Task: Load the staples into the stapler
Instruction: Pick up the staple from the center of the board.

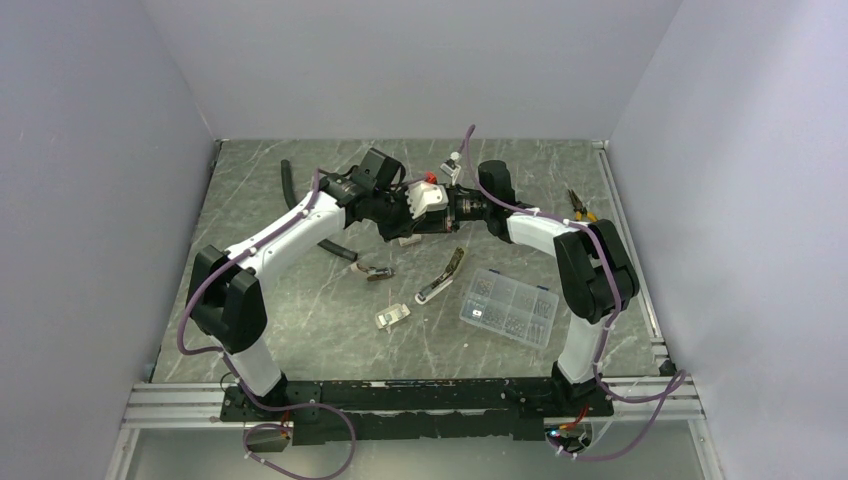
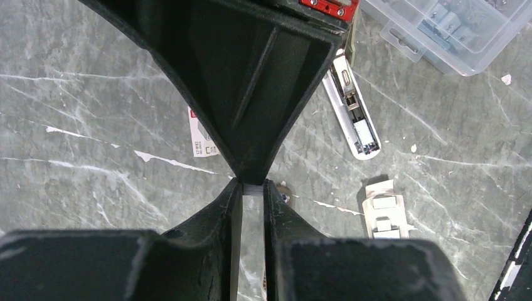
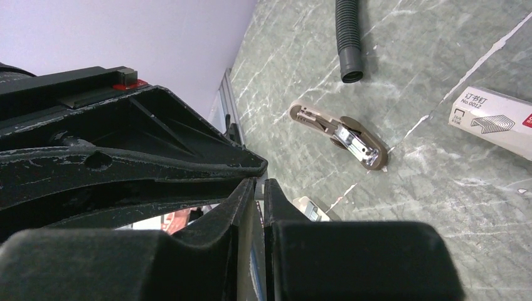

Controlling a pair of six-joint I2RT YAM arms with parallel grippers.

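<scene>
Above the table's middle my two grippers meet tip to tip. A short grey strip of staples [image 2: 253, 189] is pinched between the tips of my left gripper [image 2: 252, 188], which is shut on it. My right gripper [image 3: 259, 185] comes in from the opposite side. Its jaws are closed to a narrow slit over the same strip of staples [image 3: 260, 181]. The stapler [image 1: 443, 275] lies opened out on the table, olive arm at the far end and white base with its channel [image 2: 352, 116] facing up. It sits below and nearer than both grippers.
A white staple box [image 3: 492, 119] lies under the grippers. A small olive-brown piece with a metal insert [image 3: 342, 135] and a beige piece [image 2: 384, 210] lie loose nearby. The clear compartment box [image 1: 510, 306] sits right of the stapler. Black hose [image 3: 348, 37] lies left, pliers [image 1: 580, 207] far right.
</scene>
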